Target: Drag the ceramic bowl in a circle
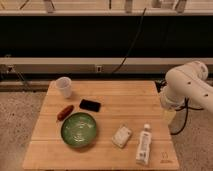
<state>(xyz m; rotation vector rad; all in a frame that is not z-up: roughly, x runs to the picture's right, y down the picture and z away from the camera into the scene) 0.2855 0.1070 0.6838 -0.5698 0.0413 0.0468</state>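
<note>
The ceramic bowl (79, 129) is a wide, shallow green bowl with pale glossy swirls inside. It sits upright on the wooden table (125, 100), at the front left of centre. My white arm (187, 85) hangs at the right side of the table. Its lower end, the gripper (169, 116), points down beside the table's right edge, well to the right of the bowl and not touching it. Nothing shows in the gripper.
A small white cup (64, 86) stands at the back left. A black flat object (90, 105) and a reddish-brown object (65, 112) lie just behind the bowl. A white packet (121, 136) and a white bottle (144, 145) lie to its right. A dark cable (131, 45) hangs behind.
</note>
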